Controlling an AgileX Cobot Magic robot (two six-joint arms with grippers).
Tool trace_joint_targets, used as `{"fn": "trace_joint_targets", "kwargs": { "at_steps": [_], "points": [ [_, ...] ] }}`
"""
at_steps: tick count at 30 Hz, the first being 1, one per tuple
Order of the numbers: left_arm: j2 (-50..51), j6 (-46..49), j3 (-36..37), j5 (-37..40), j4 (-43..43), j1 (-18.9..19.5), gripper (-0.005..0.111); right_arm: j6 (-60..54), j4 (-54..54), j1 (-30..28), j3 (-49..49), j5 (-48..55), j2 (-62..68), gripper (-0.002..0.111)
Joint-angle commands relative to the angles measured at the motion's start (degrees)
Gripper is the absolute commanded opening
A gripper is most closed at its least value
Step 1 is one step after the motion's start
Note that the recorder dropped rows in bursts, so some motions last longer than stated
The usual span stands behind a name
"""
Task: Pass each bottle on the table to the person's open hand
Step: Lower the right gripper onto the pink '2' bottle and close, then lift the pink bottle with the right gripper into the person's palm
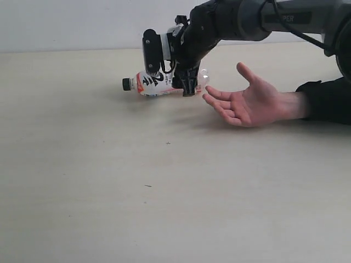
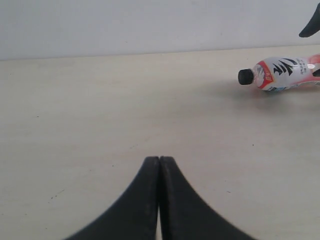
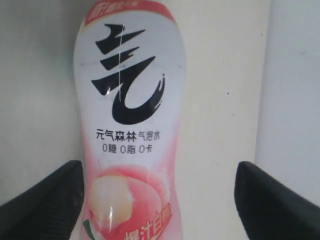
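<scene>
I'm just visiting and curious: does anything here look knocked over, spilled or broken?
Only the pink-and-white bottle is on its side, black cap on, nothing spilled. The right gripper straddles it beside the open hand.

Looks like a robotics lab test bench. Shown by a wide, flat, pale beige tabletop with faint wood grain (image 1: pixel 109 208) spreading under and all round the black right gripper (image 1: pixel 185 82), a plain white wall (image 1: pixel 66 22) rising straight behind it, a dark grey jointed robot arm (image 1: pixel 247 19) reaching over the surface, and a bare, light-skinned open hand in a black sleeve (image 1: pixel 249 104) just beside the gripper.
</scene>
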Motion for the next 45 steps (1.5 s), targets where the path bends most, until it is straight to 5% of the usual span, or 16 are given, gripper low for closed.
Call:
{"fn": "trace_joint_targets", "kwargs": {
  "at_steps": [1,21,25,36,45],
  "points": [
    [-0.3,-0.1,0.2,-0.3,0.1,0.1,0.003,1.7,-1.3,0.0,-0.3,-0.9,1.8,0.078],
    [-0.3,-0.1,0.2,-0.3,0.1,0.1,0.003,2.9,-1.3,0.0,-0.3,-5.3,4.5,0.068],
    [-0.3,-0.1,0.2,-0.3,0.1,0.1,0.003,2.9,-1.1,0.0,-0.3,-5.8,4.5,0.057],
    [-0.3,-0.1,0.2,-0.3,0.1,0.1,0.003,5.6,-1.2,0.0,-0.3,-7.1,4.5,0.001],
    [-0.3,-0.1,0.2,-0.3,0.1,0.1,0.003,5.5,-1.3,0.0,-0.3,-7.6,2.7,0.000]
  ]
}}
